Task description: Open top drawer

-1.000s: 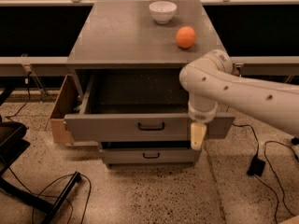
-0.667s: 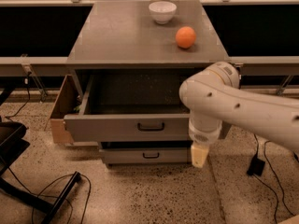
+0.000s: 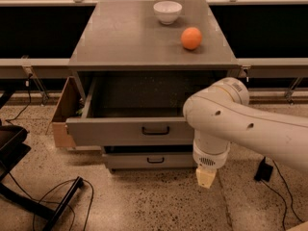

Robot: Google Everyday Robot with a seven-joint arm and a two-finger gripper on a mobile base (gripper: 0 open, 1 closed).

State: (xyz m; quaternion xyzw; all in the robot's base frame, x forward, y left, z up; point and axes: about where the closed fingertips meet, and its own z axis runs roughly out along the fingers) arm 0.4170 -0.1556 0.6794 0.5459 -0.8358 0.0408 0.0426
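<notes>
The top drawer [image 3: 130, 130] of the grey cabinet stands pulled out, its wide front carrying a small black bar handle [image 3: 155, 130] and its dark, speckled interior [image 3: 144, 94] showing. My gripper [image 3: 206, 178] hangs below the white arm [image 3: 226, 124], down in front of the cabinet's right side, to the right of and lower than the handle, apart from the drawer front. It holds nothing that I can see.
A narrower lower drawer [image 3: 149, 160] sits slightly out below. A white bowl [image 3: 167, 11] and an orange [image 3: 191, 37] rest on the cabinet top [image 3: 120, 37]. A cardboard box [image 3: 62, 114] leans at the cabinet's left. Black cables and a stand leg [image 3: 57, 206] lie on the floor at left.
My arm has drawn back from the drawer front and the gripper has moved out from the cabinet at about the same height. The drawer stays pulled out as before.
</notes>
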